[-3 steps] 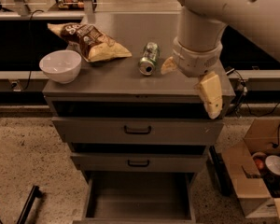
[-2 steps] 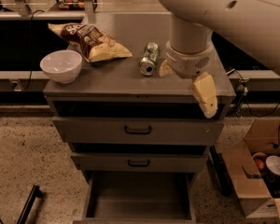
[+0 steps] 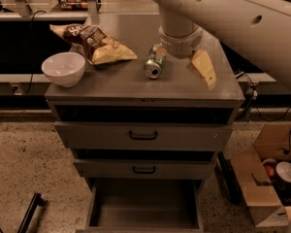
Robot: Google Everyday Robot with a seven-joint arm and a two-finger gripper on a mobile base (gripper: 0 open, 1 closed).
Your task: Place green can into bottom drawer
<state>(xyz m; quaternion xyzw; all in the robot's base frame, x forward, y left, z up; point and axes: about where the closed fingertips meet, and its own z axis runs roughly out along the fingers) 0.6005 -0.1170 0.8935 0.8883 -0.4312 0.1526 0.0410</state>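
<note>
**Green can lies beside spread fingers**

The gripper (image 3: 182, 66) hangs over the grey cabinet top (image 3: 121, 85), its two tan fingers (image 3: 203, 69) spread apart. The green can (image 3: 154, 63) lies on its side just beside the farther finger, its label unreadable. Past it are a chip bag (image 3: 94, 43) and a white bowl (image 3: 64, 68). Below the fingers the bottom drawer (image 3: 143, 208) stands open over a speckled floor (image 3: 24, 164).

Can (image 3: 153, 65): shiny metal, bright glossy end. Cabinet top (image 3: 136, 84) and bottom drawer (image 3: 143, 203): smooth matt grey metal. Bowl (image 3: 63, 68): glossy white, possibly ceramic. Bag (image 3: 94, 42): crinkled film with a slight sheen. Gripper (image 3: 184, 62), above the cabinet top just right of the can: smooth matt pale plastic shell. Box (image 3: 262, 178): matt cardboard. Floor (image 3: 24, 159): speckled, rough-looking.
</note>
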